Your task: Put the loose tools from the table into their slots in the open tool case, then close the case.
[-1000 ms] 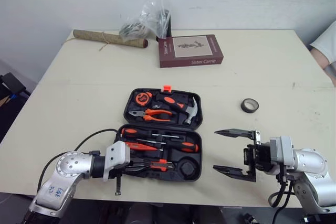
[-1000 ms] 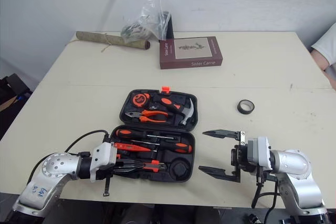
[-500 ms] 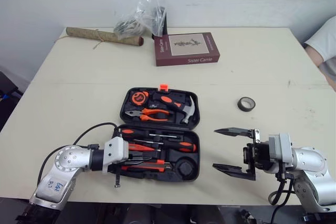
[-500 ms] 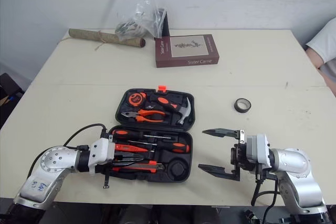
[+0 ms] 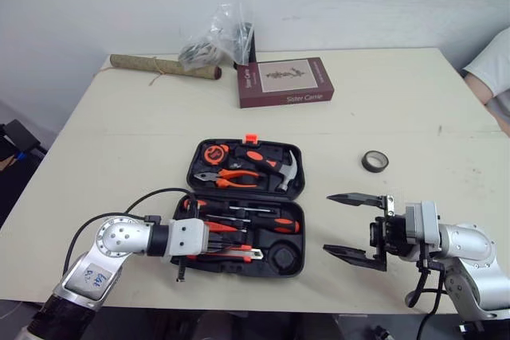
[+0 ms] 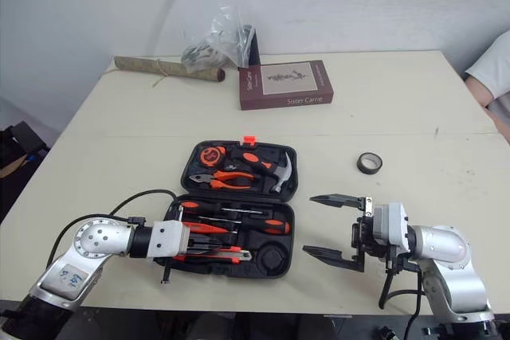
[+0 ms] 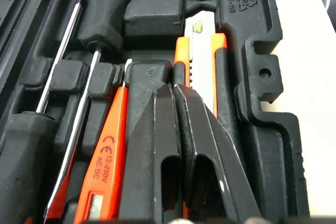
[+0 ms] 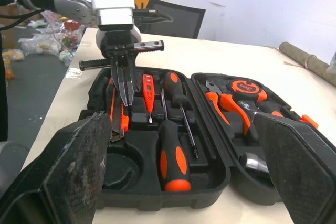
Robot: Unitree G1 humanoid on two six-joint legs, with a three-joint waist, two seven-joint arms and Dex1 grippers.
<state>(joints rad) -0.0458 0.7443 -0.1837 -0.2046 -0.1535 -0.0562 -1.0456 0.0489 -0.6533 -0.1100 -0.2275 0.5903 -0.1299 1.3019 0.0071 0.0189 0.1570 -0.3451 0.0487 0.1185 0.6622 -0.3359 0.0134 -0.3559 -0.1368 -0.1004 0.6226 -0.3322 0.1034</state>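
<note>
One loose tool is left on the counter (image 5: 119, 157), as far as can be seen: a roll of black tape (image 5: 375, 161), lying flat with its hole upward, well to the right of the open tool case (image 5: 303, 236) and level with its far half. As a ring it has no long axis to line up with, so any approach angle across its rim should serve.

The right gripper (image 5: 328, 224) is plainly the nearer one. It hangs just right of the case's near half with its two fingers spread wide, one toward the far side and one toward the near side, both pointing left at the case. The tape lies away from that opening, on the far side of the far finger and a little to the right of the tips. To reach it, the arm probably has to draw back and swing toward the far side.

The likely home for the tape is the empty round recess (image 5: 284, 256) in the case's near right corner, just left of the right gripper's tips.

The left gripper (image 7: 175, 90) is clenched and grasps nothing. It reaches in from the left over the near half, tips over the utility knife (image 7: 200, 51) lying in its slot. Whether they touch the knife I cannot tell. The case lid cannot come down while this arm lies across the tray.
</note>
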